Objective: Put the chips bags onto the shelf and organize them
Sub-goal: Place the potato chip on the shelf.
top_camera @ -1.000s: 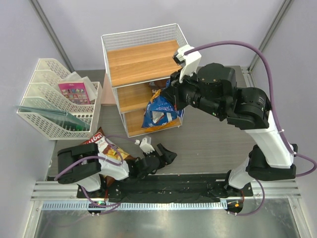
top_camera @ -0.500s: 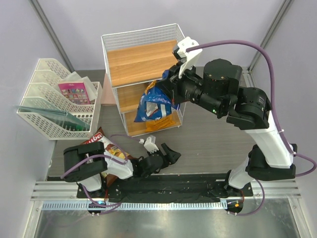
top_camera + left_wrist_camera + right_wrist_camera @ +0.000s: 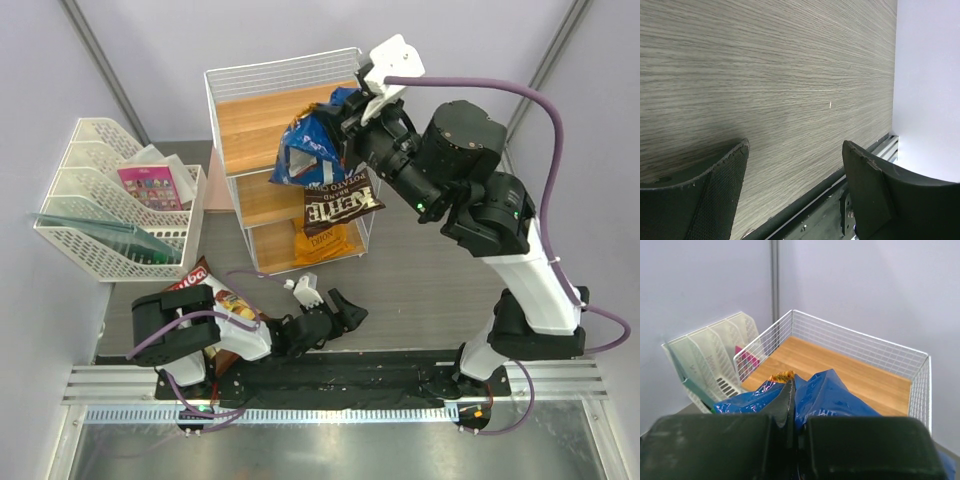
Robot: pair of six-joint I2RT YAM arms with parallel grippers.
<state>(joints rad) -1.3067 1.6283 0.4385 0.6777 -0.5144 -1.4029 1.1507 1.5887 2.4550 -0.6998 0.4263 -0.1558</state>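
Observation:
My right gripper is shut on the top edge of the blue chips bag, which hangs over the front of the shelf's top board. In the right wrist view the jaws pinch the blue bag above the white wire shelf. A dark brown bag sticks out of the middle tier. An orange bag lies on the bottom tier. A brown-white bag with red lettering lies on the table by my left arm. My left gripper is open low over bare table.
A white mesh file tray with a pink packet stands left of the shelf; it also shows in the right wrist view as the file tray. A black and metal rail runs along the near table edge.
My right gripper has lifted the blue bag from in front of the lower tiers up to the top tier, uncovering the dark brown bag. The left arm barely moved.

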